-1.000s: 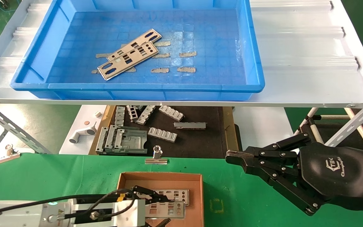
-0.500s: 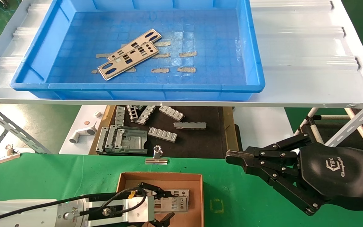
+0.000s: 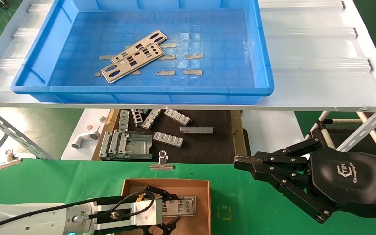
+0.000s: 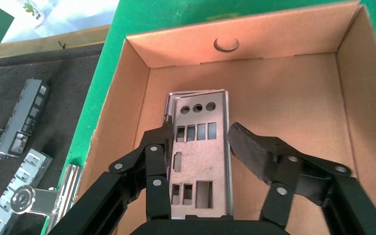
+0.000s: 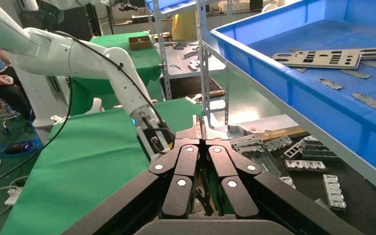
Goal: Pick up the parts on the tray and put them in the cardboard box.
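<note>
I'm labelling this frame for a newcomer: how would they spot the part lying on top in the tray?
Find the blue tray on the white shelf. Two silver parts overlap in its left half; the upper part is nearer the front rim, covering the other part behind it.

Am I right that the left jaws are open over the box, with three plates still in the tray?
Not three: the head view shows two plates in the tray. The left gripper is open over the box.
</note>
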`<state>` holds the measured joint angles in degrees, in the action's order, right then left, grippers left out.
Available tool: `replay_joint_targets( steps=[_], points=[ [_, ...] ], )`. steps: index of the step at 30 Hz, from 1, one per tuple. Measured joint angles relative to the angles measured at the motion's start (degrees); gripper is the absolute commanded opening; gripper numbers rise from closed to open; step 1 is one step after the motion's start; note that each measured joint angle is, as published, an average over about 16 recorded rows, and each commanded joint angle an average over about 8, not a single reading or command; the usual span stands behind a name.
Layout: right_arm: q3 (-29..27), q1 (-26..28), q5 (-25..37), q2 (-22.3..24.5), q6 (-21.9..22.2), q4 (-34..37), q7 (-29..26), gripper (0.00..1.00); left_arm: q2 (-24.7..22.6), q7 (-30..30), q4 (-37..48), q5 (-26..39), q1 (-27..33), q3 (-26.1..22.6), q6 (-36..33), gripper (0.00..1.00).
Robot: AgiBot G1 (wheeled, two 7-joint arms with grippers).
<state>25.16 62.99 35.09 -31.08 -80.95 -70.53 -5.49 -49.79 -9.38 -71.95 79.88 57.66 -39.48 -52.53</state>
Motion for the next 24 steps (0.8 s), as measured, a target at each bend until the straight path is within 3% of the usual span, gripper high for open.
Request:
replay_joint_targets(
  steps=[19, 20, 24],
  points=[
    [0.0, 0.0, 0.0, 0.0, 0.0, 0.0, 0.0, 0.02, 1.2, -2.0, 1.5, -4.7, 0.6, 1.8, -3.2, 1.0],
    [0.0, 0.0, 0.0, 0.0, 0.0, 0.0, 0.0, 0.08, 1.5, -1.9, 1.5, -5.3, 0.6, 2.1, -3.6, 1.0],
    [0.0, 0.0, 0.0, 0.0, 0.0, 0.0, 0.0, 0.58, 2.5, -1.1, 1.3, -8.1, 0.5, 3.1, -5.3, 1.0]
  ],
)
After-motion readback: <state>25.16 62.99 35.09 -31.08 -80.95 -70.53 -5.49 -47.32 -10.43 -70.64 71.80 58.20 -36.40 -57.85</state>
